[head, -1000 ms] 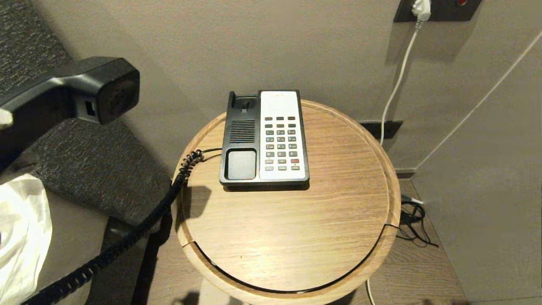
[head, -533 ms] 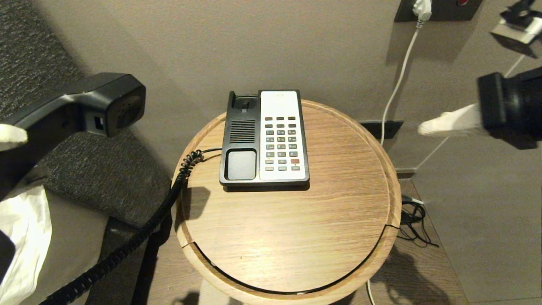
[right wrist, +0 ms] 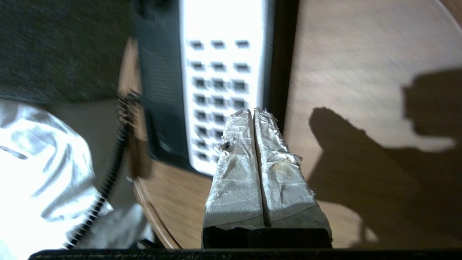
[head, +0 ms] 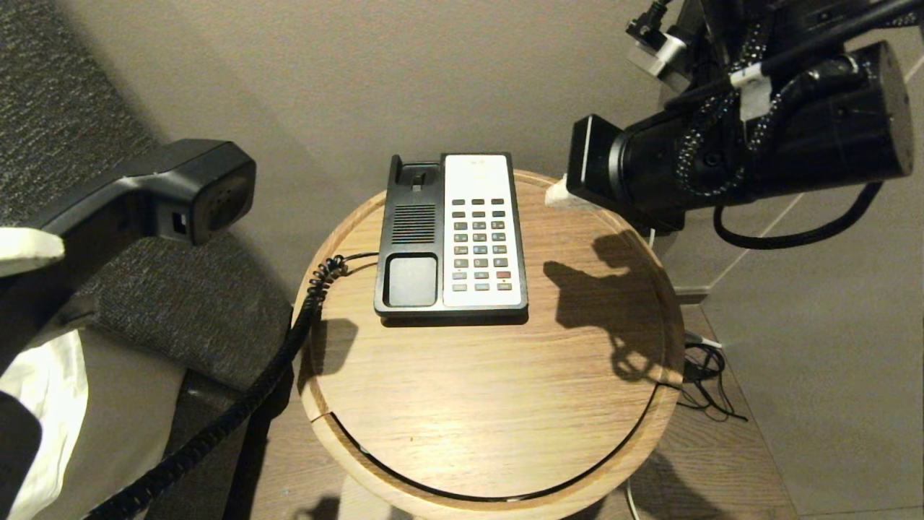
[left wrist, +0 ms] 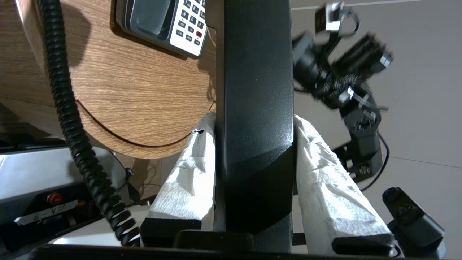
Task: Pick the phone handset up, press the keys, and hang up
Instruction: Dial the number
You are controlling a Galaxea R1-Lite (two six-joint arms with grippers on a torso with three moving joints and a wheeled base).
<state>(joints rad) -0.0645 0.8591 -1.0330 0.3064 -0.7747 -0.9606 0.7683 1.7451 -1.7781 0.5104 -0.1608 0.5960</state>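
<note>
Left gripper [left wrist: 254, 126]: white-wrapped fingers [left wrist: 191, 162] clamped on either side of the phone handset [left wrist: 257, 108], held raised off to the left of the round table [head: 505, 390]. Coiled cord [head: 238, 404] hangs to the phone base [head: 411, 238]. Right gripper [right wrist: 253, 115]: fingers pressed together, empty, hovering just to the right of the phone.

A round wooden worktop [head: 469, 404] with a raised rim stands against a plain beige wall [head: 404, 72] under warm light that throws hard shadows across the grain. To its left sits dark woven upholstery [head: 180, 303] with white fabric [head: 43, 404] beside it. A white cable [head: 729, 271] runs down the wall at right, and black cords [head: 704, 383] lie tangled on the wood-look floor [head: 715, 462].
</note>
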